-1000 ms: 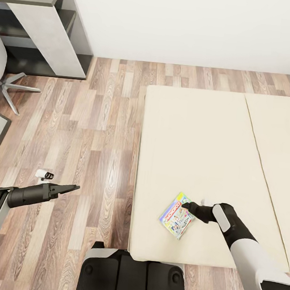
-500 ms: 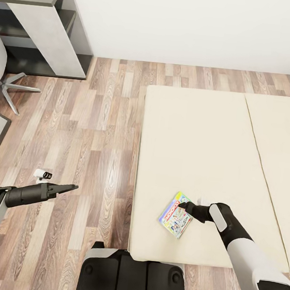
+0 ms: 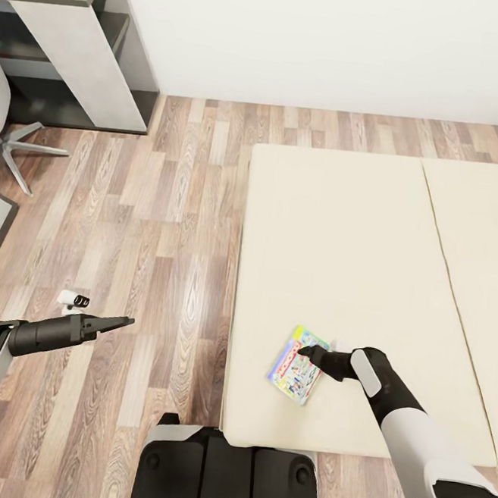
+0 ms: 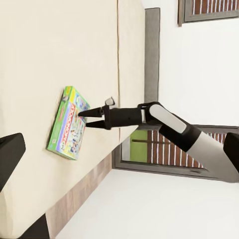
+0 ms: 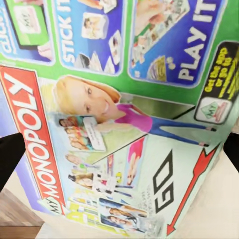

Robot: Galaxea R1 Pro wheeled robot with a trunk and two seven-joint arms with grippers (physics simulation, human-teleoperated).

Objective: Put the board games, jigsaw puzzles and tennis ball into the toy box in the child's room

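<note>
Our right gripper [image 3: 308,351], fingers spread, seems to touch the green-edged board game [image 3: 295,364] lying flat near the bed's [image 3: 342,235] corner. We should straddle its edge squarely before pinching. Our left gripper [image 3: 116,321] is spread open, over the floor beside the bed.

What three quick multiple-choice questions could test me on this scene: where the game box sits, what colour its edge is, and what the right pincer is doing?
1. Where does the board game lie?
A. on the wooden floor
B. on the bed, near its front corner
C. on the shelf unit

2. What colour is the game box's edge?
A. green
B. black
C. orange

3. How does the right pincer stand?
A. shut around the box
B. far off over the floor
C. open, its tips at the box's top face

Answers:
1 B: the head view shows the box flat on the beige mattress near the floor-side edge.
2 A: the left wrist view shows a green border on the board game.
3 C: the left wrist view shows the right pincer with its fingers spread at the box, not clamped.
</note>
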